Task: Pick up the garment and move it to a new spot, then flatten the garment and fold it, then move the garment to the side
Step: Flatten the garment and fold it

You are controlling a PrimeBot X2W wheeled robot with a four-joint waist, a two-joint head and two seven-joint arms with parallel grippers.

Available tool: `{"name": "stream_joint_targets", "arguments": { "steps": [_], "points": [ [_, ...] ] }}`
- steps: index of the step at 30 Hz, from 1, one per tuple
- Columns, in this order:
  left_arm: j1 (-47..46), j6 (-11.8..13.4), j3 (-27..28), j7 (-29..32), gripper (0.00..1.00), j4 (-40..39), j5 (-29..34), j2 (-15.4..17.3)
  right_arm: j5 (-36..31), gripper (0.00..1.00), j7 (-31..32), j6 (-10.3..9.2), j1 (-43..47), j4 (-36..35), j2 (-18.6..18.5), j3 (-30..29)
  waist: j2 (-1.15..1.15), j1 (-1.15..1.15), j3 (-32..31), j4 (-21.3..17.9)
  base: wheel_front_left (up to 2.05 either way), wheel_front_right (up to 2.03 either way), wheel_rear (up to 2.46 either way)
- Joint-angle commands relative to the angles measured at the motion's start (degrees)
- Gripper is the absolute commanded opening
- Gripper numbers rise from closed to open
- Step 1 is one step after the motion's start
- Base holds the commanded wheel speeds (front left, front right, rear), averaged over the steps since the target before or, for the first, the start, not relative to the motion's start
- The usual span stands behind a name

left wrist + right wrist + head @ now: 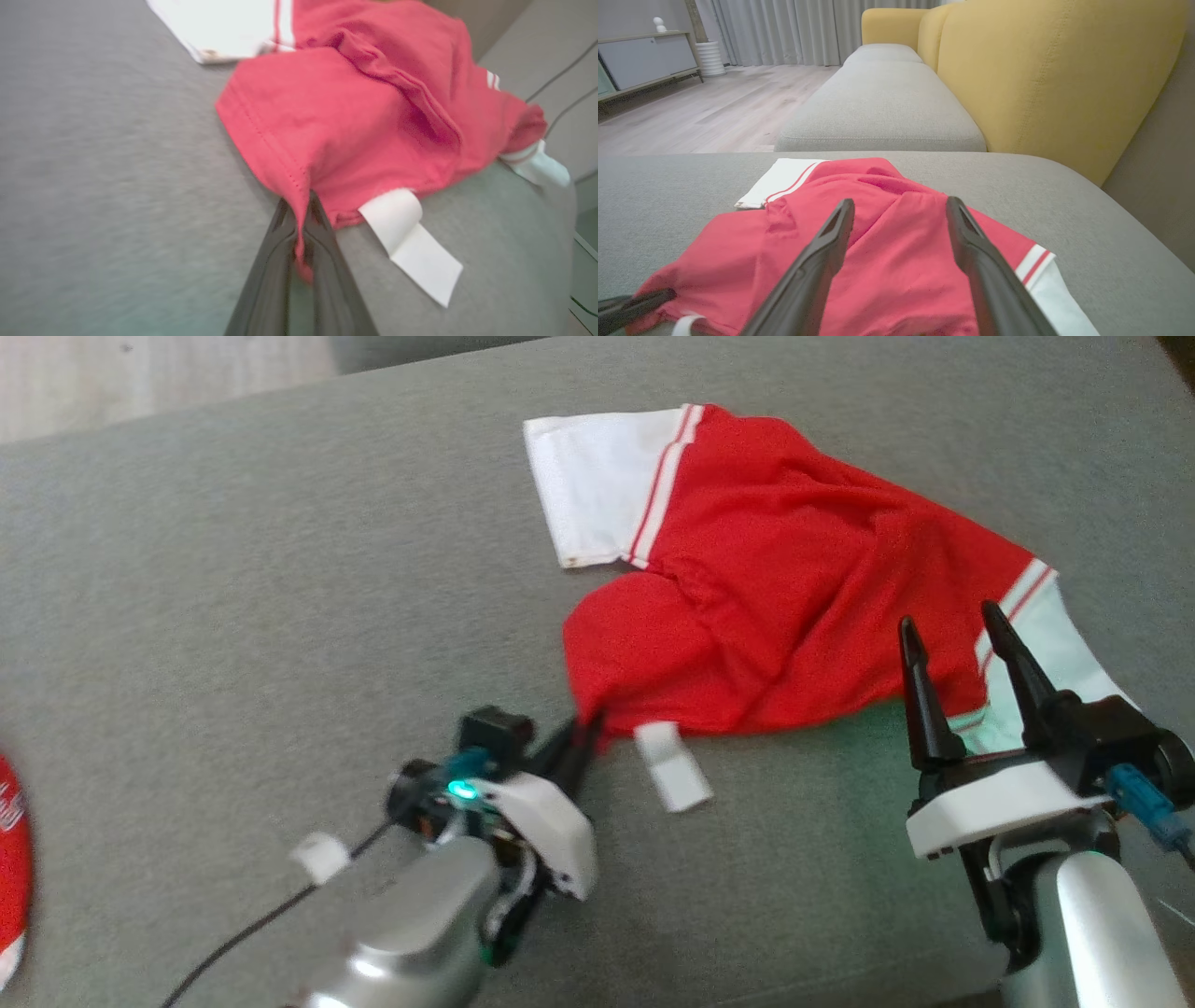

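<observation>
The grey cushion (280,569) lies under the garment (775,616). In the right wrist view a yellow backrest (1055,79) rises beyond the garment, to its right. The garment, a red shirt with 2 white sleeves, lies crumpled. The right gripper (948,614) is poised at the garment's near right sleeve, its 2 fingers spread wide, holding nothing. The left gripper (299,203) is pinched tight on the garment's near left hem corner. A white label (672,767) pokes from that hem, just beside the pinch.
</observation>
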Motion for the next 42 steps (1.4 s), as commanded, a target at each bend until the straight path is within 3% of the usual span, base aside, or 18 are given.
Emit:
{"name": "stream_joint_targets", "arguments": {
  "steps": [1,10,19,20,21,29,36,42],
  "points": [
    [-0.74,1.13,3.65,-2.21,0.0,-0.46,-0.93,2.87,-0.16,1.0,0.15,0.43,-1.52,-2.16,-0.46,1.0,0.0,0.0,-0.72,2.3,0.0,0.0,0.0],
    [4.32,6.04,11.77,-7.48,0.0,-4.19,-4.8,11.73,-0.5,1.0,1.35,0.43,-0.96,-2.46,-0.46,0.15,0.0,0.0,-2.92,7.77,0.0,0.0,0.0],
    [9.92,8.93,14.39,-7.86,0.0,-7.89,-7.56,13.66,-0.23,1.0,1.99,0.43,-0.71,-2.25,-0.46,0.53,0.0,0.0,-4.53,9.63,0.0,0.0,0.0],
    [10.57,9.08,14.46,-7.86,0.39,-8.47,-7.78,13.75,-0.19,1.0,2.04,0.43,-0.67,-2.2,-0.46,0.56,0.0,0.0,-4.71,9.71,0.0,0.0,0.0],
    [11.16,9.18,14.58,-7.99,1.0,-9.15,-7.94,13.84,-0.16,1.0,2.11,0.43,-0.64,-2.13,-0.46,0.56,0.0,0.0,-4.89,9.77,0.0,0.0,0.0],
    [16.48,9.34,20.71,-10.17,1.0,-18.55,-6.56,16.4,0.05,1.0,3.02,0.43,0.19,-1.95,-0.46,-0.43,0.0,0.0,-6.85,9.87,0.0,0.0,0.0],
    [24.77,8.41,35.76,-10.25,1.0,-32.95,6.56,16.27,1.2,1.0,4.27,0.43,2.22,-1.55,-0.46,-1.94,0.0,0.0,-9.53,9.96,0.0,0.0,0.0],
    [29.51,6.31,40.59,-10.26,1.0,-34.76,11.75,15.08,1.74,1.0,4.3,0.43,4.05,-0.48,-0.46,-1.19,0.0,0.0,-12.02,9.47,0.0,0.0,0.0]
  ]
}}
